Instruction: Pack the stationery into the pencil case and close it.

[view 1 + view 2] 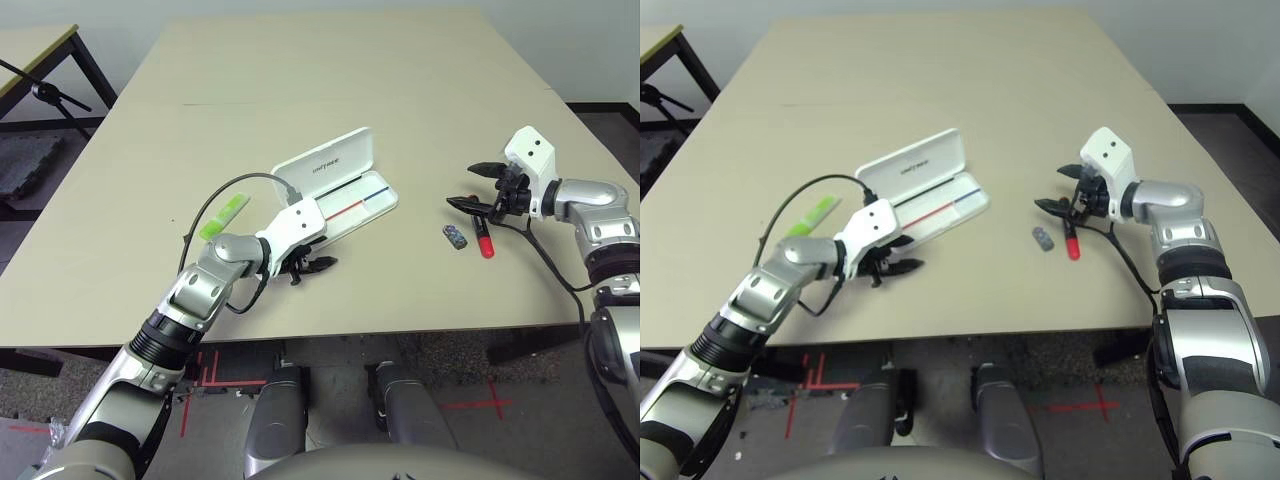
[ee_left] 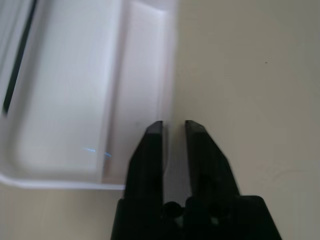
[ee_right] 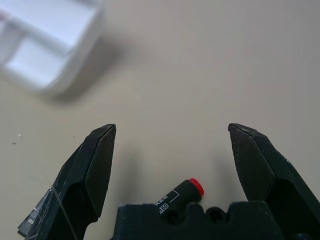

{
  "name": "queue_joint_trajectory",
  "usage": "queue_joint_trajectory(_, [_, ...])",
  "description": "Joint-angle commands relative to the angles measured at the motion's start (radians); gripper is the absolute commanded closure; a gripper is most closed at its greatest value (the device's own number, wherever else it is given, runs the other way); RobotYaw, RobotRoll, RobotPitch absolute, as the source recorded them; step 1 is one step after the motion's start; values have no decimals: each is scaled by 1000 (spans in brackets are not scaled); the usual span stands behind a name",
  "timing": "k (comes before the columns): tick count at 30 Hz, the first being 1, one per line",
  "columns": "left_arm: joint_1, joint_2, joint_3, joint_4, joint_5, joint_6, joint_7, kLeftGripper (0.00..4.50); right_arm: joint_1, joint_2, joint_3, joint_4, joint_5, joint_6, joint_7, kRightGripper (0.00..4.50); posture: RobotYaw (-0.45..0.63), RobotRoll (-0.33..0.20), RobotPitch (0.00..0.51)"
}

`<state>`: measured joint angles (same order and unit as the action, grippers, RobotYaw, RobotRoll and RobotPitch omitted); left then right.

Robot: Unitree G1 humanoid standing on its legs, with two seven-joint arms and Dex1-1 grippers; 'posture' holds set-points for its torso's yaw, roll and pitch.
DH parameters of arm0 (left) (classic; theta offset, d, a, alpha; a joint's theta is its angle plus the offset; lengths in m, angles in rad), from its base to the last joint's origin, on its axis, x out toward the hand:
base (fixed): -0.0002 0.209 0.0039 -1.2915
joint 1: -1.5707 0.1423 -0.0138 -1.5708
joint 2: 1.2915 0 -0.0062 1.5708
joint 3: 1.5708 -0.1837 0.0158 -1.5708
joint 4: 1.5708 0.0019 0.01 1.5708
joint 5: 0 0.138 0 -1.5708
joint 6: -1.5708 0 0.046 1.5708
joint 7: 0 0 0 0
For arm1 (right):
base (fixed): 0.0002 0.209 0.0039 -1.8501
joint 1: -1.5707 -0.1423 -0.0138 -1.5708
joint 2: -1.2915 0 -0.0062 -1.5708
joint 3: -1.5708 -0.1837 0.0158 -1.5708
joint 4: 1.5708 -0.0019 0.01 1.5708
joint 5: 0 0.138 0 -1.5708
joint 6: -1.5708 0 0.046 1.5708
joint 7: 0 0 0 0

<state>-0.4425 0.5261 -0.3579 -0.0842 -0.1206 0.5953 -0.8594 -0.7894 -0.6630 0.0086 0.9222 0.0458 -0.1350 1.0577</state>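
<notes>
At far left of the table (image 1: 300,90) lies a light-green highlighter (image 1: 223,217). Centre frame, the white pencil case (image 1: 335,185) sits open, a red-and-blue stripe inside; it looks light, stiff and slippery, best held by its rim. The left gripper (image 1: 312,266), fingers nearly closed and empty, rests at its near corner. Right of centre lie a small grey block (image 1: 455,237) and a red marker (image 1: 483,240). Above them hovers the right gripper (image 1: 478,186), spread wide.

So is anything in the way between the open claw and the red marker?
Nothing visible is. The right gripper, fingers open, hangs right over the red marker on bare table. The small dark block lies just beside the marker, toward the open pencil case.
</notes>
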Motion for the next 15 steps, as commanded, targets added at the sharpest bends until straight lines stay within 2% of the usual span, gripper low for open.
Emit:
queue_joint_trajectory(1, [10,3,-31,19,-4,32,-39,4466,22,5,-11,-27,10,-4,-4,0,88,0,126])
queue_joint_trajectory(9, [-24,22,-18,15,-4,33,-78,4466,33,13,-8,-38,11,1,-4,0,96,0,127])
queue_joint_trajectory(15, [-23,67,-6,-39,-8,2,-123,4466,26,29,-3,-30,6,-3,-8,0,105,0,125])
